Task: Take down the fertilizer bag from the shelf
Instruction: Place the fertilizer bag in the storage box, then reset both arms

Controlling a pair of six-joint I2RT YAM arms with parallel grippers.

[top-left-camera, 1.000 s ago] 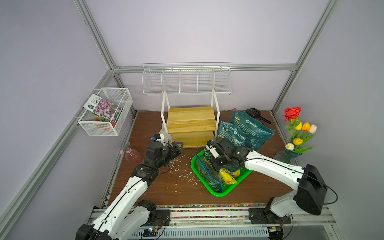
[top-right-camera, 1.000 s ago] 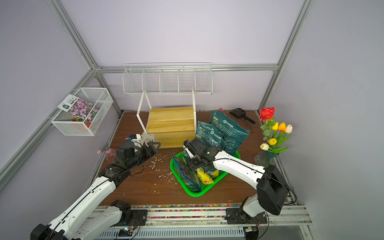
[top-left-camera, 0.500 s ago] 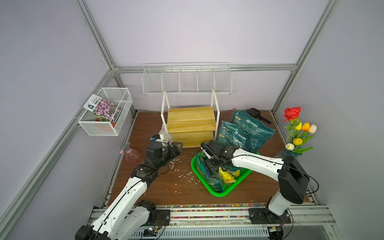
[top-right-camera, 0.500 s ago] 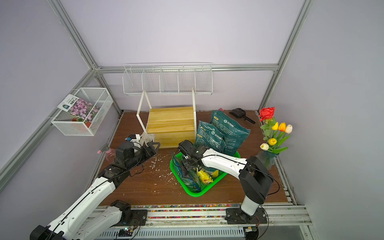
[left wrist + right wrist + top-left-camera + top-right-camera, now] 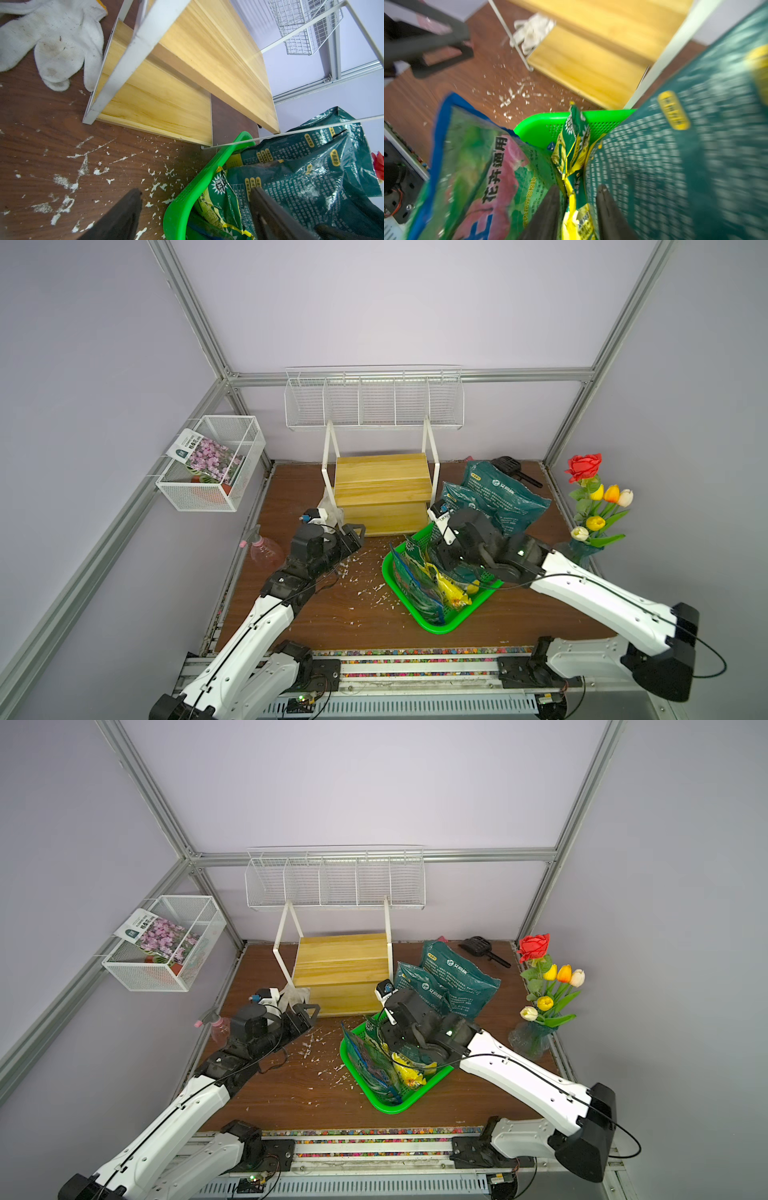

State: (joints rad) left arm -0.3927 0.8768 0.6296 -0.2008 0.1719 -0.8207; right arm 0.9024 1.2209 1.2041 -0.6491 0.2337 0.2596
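Fertilizer bag blurred beyond parted right gripper, base cut off.

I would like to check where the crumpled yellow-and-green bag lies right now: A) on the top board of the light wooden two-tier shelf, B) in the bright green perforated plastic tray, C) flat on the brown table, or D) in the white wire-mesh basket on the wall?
B: the crumpled yellow-and-green bag stands inside the bright green perforated plastic tray, and the light wooden two-tier shelf holds no bag.
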